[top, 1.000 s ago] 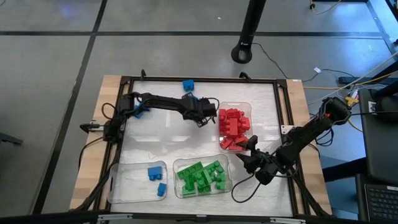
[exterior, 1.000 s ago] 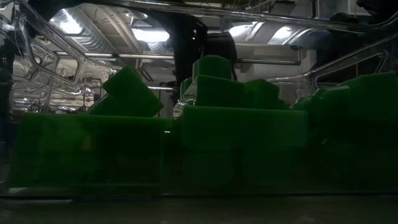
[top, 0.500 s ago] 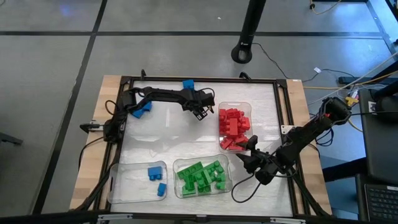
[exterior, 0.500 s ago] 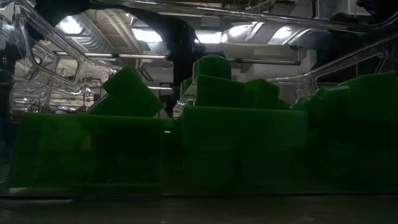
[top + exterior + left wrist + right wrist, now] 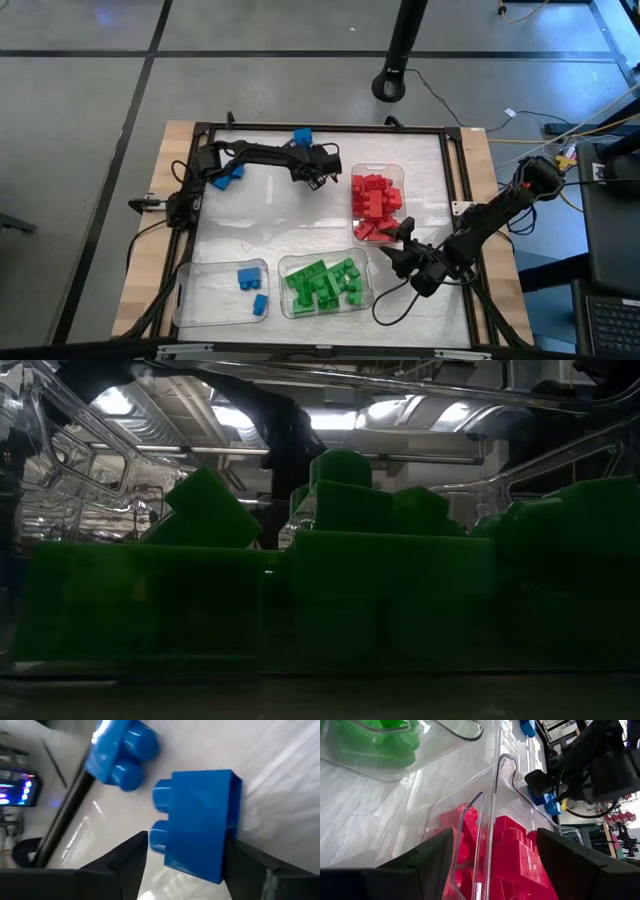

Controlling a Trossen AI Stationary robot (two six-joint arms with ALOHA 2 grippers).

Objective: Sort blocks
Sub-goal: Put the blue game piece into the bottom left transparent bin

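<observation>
My left gripper [image 5: 316,168] is at the far middle of the table, pointing down and open. In the left wrist view its fingers stand on either side of a blue block [image 5: 197,837] that lies on its side on the white table. A second blue block [image 5: 122,755] [image 5: 303,137] lies beyond it by the black frame. More blue blocks [image 5: 228,176] lie near the left arm's base. My right gripper [image 5: 398,250] waits open at the near right corner of the red tray [image 5: 396,172], holding nothing. My left gripper has the blue block between its two fingers [image 5: 127,862], which come from above at a slant. The block lies on the table. I cannot tell whether the fingers touch its sides.
Three clear trays stand on the table. One at the near left [image 5: 200,300] holds two blue blocks, one at the near middle [image 5: 290,265] holds green blocks [image 5: 330,560], and the red tray on the right holds red blocks [image 5: 515,855]. A black frame [image 5: 330,127] rings the table.
My left gripper has gone from beside the red tray toward the table's far edge and a little left, sinking over the nearer blue block. My right gripper has kept still.
</observation>
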